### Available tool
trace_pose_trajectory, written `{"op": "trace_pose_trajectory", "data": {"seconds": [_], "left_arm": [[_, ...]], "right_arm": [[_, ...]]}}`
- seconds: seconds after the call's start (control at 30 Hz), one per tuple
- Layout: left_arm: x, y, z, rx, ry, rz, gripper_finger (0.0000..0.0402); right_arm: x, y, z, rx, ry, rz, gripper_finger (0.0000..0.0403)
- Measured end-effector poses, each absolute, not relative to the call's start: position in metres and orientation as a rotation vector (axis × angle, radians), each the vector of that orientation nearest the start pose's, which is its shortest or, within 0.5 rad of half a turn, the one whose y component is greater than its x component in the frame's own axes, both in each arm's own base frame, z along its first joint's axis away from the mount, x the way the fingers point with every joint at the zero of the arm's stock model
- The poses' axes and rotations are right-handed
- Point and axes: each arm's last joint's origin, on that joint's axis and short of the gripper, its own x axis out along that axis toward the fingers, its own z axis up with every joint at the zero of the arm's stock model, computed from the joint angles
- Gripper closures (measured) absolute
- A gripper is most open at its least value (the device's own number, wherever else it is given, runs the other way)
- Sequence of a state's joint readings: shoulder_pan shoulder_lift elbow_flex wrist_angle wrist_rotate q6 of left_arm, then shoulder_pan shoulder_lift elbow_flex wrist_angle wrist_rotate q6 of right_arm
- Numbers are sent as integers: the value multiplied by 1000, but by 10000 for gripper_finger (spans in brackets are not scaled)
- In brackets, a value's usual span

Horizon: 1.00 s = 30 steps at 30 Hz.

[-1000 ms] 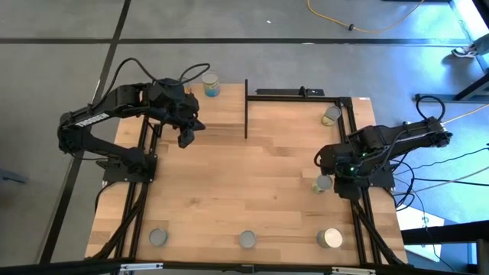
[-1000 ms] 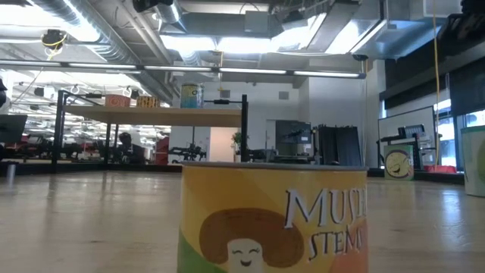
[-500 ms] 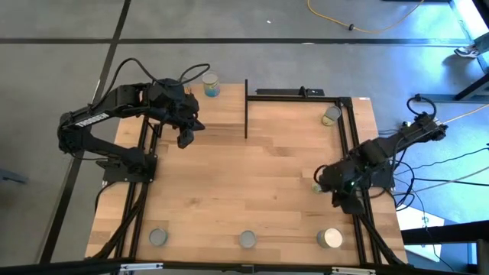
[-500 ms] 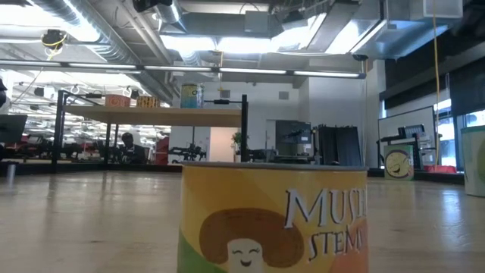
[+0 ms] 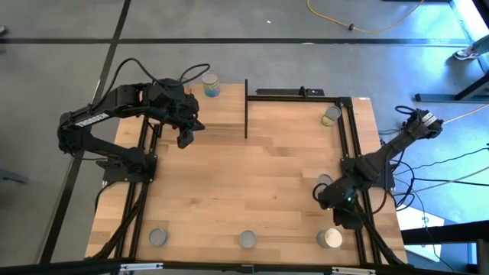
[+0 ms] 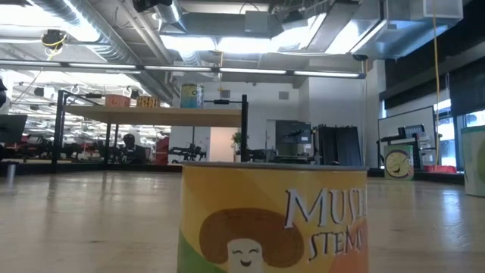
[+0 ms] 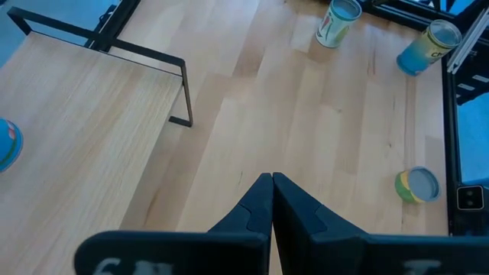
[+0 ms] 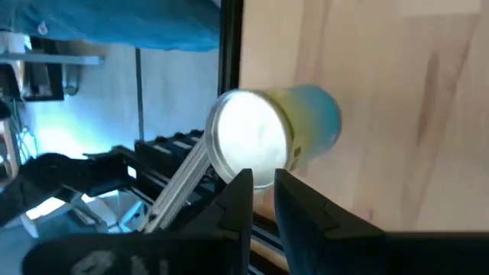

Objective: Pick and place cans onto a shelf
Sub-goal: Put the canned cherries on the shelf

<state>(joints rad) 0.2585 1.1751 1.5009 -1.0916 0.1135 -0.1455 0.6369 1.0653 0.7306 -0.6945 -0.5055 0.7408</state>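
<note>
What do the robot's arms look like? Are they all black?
Mostly. The left arm and right arm are dark, jointed and chunky. The left one has white lettering and looping black cables. The right one shows a small green light. Each ends in two pointed black jaws.

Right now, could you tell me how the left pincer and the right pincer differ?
The left pincer is shut, fingers touching; the right pincer's fingers stand slightly apart. The left pincer hangs by the shelf at the far left, no can close before it; the right pincer is at the near right edge, facing a can's silvery top. Both are dark and two-fingered; neither holds a can.
</note>
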Motion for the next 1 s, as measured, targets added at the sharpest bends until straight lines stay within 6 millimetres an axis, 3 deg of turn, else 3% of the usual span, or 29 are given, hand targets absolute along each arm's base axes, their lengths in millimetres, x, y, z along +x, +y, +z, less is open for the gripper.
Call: {"op": "trace_pose_trajectory", "data": {"seconds": [0.33, 1.0], "left_arm": [[195, 48, 415, -280, 743, 193, 401], [195, 48, 415, -280, 743, 193, 401]], "right_arm": [[141, 123, 216, 534, 1437, 526, 344], [144, 132, 213, 526, 1412, 519, 344]]}}
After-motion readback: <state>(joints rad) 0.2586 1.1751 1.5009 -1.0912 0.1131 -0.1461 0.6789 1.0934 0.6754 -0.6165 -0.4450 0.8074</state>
